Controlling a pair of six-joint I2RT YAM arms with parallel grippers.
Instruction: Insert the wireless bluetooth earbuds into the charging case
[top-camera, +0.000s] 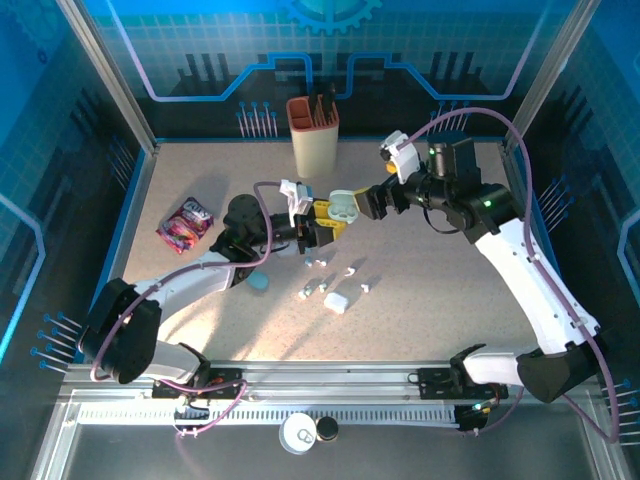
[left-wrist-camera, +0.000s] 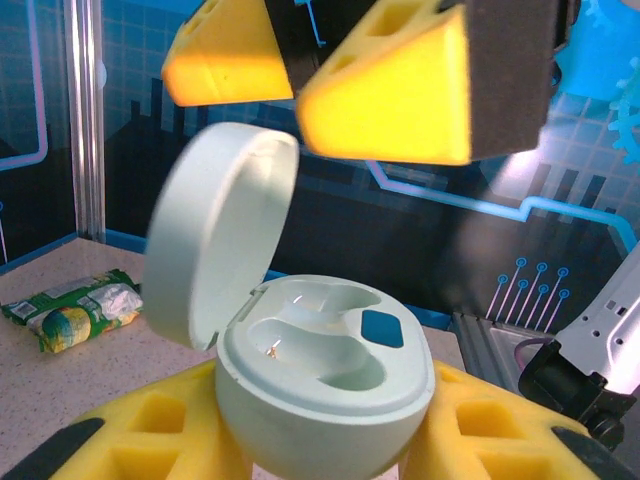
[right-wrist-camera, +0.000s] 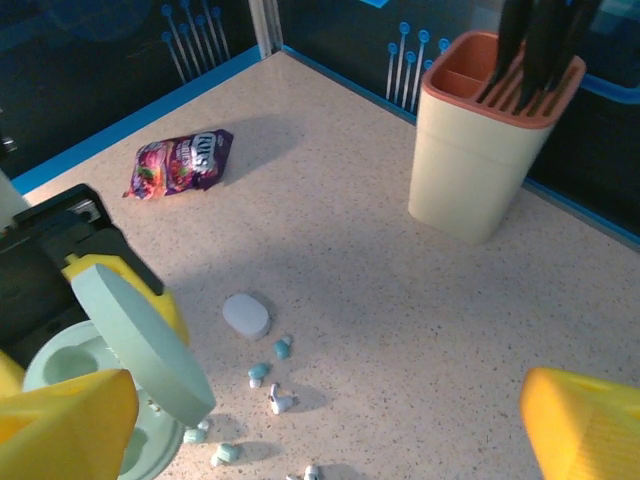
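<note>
A mint-green charging case (left-wrist-camera: 325, 385) with its lid (left-wrist-camera: 220, 240) swung open sits between the yellow foam pads of my left gripper (left-wrist-camera: 325, 440), which is shut on its base. Both earbud wells are empty. From above, the left gripper (top-camera: 330, 222) holds the case (top-camera: 343, 206) over mid-table. My right gripper (top-camera: 366, 204) hovers open just right of and above it, and its yellow fingers (left-wrist-camera: 385, 95) straddle the lid's top. Several tiny earbuds (top-camera: 320, 264), white and teal, lie scattered on the table below (right-wrist-camera: 278, 400). The right gripper (right-wrist-camera: 320, 440) has nothing between its fingers.
A small white closed case (top-camera: 336, 301) lies among the earbuds, and a pale blue one (top-camera: 259, 282) sits near the left arm. A beige knife holder (top-camera: 313, 135) stands at the back. A purple snack bag (top-camera: 185, 222) lies at the left, and a green packet (left-wrist-camera: 75, 312) lies on the table.
</note>
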